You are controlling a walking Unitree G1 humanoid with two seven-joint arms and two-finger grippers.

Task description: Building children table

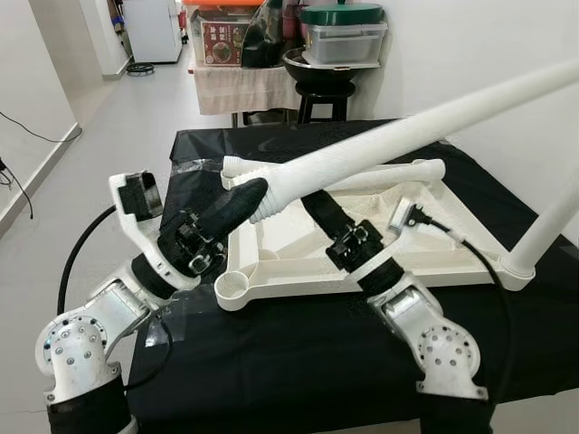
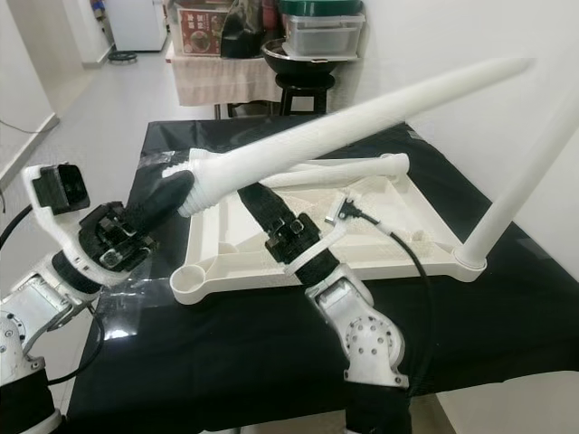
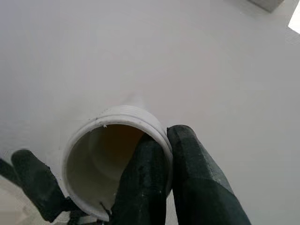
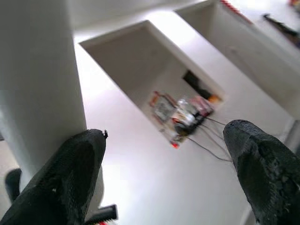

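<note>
From the left eye view, an upturned white plastic children's tabletop (image 1: 425, 258) lies on a table draped in black cloth (image 1: 298, 353). One white plastic leg already stands in the tabletop's near right corner socket (image 1: 543, 231). The left gripper (image 1: 242, 201) clamps the threaded end of a long tapered white plastic table leg (image 1: 407, 131), which slants up and away to the right above the tabletop. The right gripper (image 1: 318, 206) reaches under that leg, over the tabletop's ribbed underside.

The right eye view gives the empty round socket (image 2: 192, 282) at the tabletop's near left corner, and a black stool (image 2: 306, 90) beyond the table.

The left wrist view has the black fingers (image 3: 154, 183) pinching the wall of the leg's hollow threaded mouth, one finger inside the opening, one outside.

In the right wrist view the fingers (image 4: 61, 183) are spread wide apart, one beside the white leg, holding nothing.
</note>
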